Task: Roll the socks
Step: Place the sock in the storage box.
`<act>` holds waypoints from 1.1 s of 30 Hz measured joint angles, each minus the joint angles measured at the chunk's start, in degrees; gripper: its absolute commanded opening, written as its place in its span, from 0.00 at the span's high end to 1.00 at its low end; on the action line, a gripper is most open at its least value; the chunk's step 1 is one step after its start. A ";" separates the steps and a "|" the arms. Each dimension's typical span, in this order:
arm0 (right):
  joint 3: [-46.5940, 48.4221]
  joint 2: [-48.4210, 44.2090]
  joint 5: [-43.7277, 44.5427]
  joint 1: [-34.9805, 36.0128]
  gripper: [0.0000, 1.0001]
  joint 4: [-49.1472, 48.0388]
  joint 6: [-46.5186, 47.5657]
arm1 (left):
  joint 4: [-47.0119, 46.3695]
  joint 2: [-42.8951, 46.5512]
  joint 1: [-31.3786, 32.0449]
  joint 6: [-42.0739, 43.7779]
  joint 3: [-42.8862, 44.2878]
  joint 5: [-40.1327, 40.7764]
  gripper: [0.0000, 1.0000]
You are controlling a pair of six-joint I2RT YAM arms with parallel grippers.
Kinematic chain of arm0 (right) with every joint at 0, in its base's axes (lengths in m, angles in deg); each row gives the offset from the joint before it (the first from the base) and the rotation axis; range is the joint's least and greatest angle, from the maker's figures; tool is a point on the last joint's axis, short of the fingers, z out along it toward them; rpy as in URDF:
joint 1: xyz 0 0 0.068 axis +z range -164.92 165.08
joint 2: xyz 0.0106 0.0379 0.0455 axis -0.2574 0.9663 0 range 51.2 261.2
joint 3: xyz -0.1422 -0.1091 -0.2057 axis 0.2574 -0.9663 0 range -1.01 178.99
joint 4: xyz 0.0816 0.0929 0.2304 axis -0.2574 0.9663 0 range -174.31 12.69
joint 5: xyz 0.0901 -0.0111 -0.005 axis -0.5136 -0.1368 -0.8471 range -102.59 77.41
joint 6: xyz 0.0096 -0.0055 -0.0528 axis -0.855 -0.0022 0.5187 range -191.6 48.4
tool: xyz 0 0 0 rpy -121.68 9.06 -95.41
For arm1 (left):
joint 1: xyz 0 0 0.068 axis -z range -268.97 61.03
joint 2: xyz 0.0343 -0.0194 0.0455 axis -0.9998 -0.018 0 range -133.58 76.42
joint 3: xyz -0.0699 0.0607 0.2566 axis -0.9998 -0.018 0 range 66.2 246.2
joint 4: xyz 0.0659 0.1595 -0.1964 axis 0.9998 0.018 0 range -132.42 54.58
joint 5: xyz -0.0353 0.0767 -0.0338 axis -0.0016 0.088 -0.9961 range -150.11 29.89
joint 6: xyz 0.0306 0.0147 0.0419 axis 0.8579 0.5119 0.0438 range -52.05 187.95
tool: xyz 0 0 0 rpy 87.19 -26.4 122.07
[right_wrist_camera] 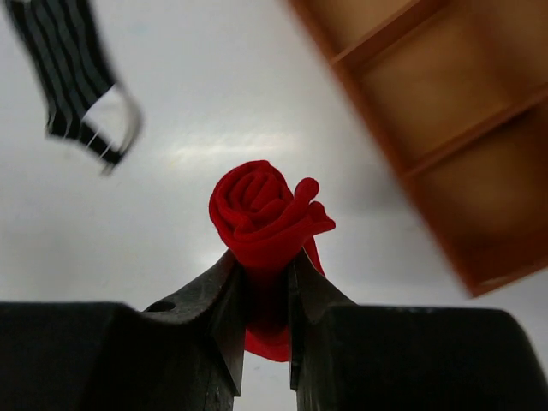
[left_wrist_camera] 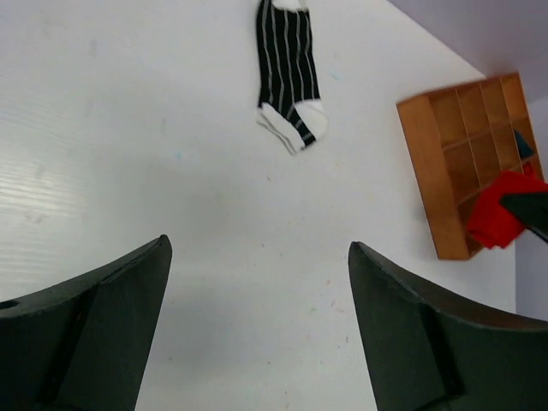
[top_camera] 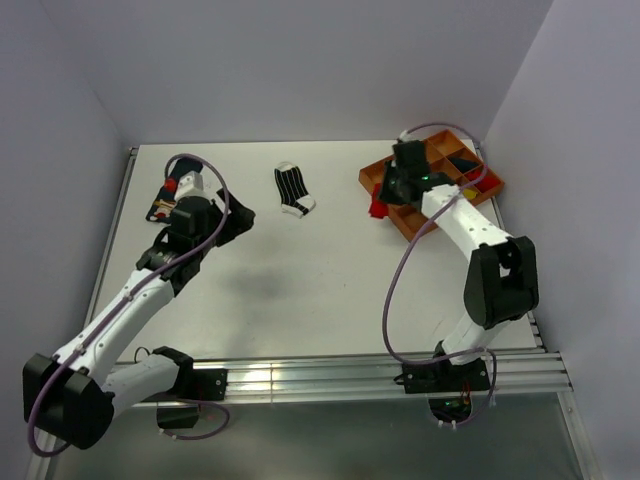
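A rolled red sock [right_wrist_camera: 265, 210] is pinched between the fingers of my right gripper [right_wrist_camera: 264, 257], which is shut on it. From above, this red sock [top_camera: 378, 207] hangs just off the near left corner of the wooden tray [top_camera: 372, 178]. The black-and-white striped sock [top_camera: 293, 190] lies flat at the back middle of the table, also seen from the left wrist [left_wrist_camera: 289, 73]. My left gripper [left_wrist_camera: 257, 244] stands open over bare table with nothing between its fingers. A dark sock with a patterned edge [top_camera: 160, 210] shows partly behind the left arm.
The orange wooden tray [left_wrist_camera: 428, 171] has several compartments; a dark item [top_camera: 462, 160] and a yellow piece [top_camera: 474, 192] sit in some. Grey walls close in the table at the back and sides. A metal rail [top_camera: 350, 375] runs along the near edge.
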 measured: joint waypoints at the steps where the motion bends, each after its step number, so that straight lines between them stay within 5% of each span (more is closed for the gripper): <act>1: 1.20 -0.15 0.33 -2.71 1.00 0.59 1.73 | 1.88 0.96 -0.35 0.96 1.03 1.27 0.04; 11: 12.22 2.84 1.70 -21.38 1.00 1.36 17.00 | 11.37 12.35 -2.67 11.02 4.87 14.47 0.00; 22: 12.66 14.38 3.65 -23.15 1.00 -0.33 24.83 | 7.48 21.35 -3.02 18.51 -2.01 25.99 0.01; 33: 9.05 15.61 4.15 -25.22 1.00 -1.66 25.27 | 5.97 20.41 -3.04 19.69 -3.56 27.02 0.01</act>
